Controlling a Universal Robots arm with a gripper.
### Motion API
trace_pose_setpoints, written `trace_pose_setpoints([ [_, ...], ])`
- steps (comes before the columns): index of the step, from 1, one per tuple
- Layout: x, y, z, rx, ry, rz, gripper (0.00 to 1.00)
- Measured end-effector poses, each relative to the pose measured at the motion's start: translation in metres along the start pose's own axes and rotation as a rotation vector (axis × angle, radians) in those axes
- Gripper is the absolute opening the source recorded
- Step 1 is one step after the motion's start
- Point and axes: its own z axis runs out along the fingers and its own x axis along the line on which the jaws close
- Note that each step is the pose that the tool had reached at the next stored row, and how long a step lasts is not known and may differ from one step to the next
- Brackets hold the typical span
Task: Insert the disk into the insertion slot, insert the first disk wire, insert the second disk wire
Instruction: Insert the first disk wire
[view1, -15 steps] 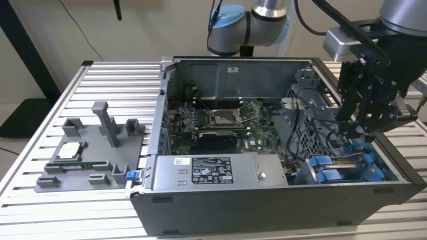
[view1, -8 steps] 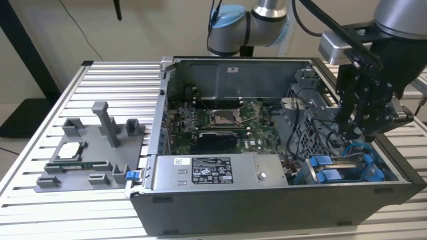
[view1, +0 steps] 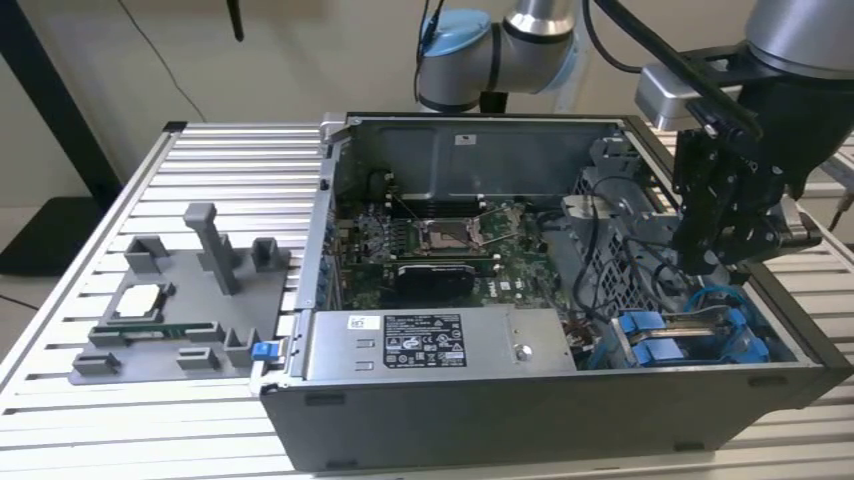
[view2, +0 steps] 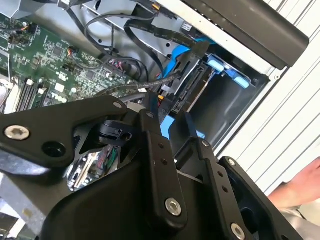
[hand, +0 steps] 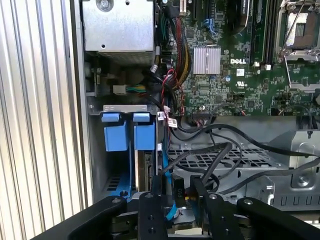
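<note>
Your gripper (hand: 177, 181) is fully open and does not yet hold the black wire connector (view2: 172, 97) between its fingers. The disk (hand: 148, 170) already stands in the insertion slot (hand: 97, 165), at a corner of the computer case (view1: 534, 420). Once you grip the connector, keep it square to the disk's socket and press gently.

The hand (view1: 703, 268) hangs just above the insertion slot (view1: 674, 338).

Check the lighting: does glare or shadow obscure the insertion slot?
Exterior view: soft even light, insertion slot visible. Second wrist view: slatted table glares pale, slot interior dark. First wrist view: table bright, blue tabs lit, slot shaded below them.
</note>
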Motion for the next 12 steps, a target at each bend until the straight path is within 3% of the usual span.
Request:
trace_pose_setpoints([
  [5,0.0000,0.0003,0.0001,0.0045,-0.0003,0.000,1.00],
  [6,0.0000,0.0004,0.0001,0.0056,-0.0003,0.000,0.00],
  [12,0.0000,0.0007,0.0005,0.0109,-0.0003,-0.001,0.00],
])
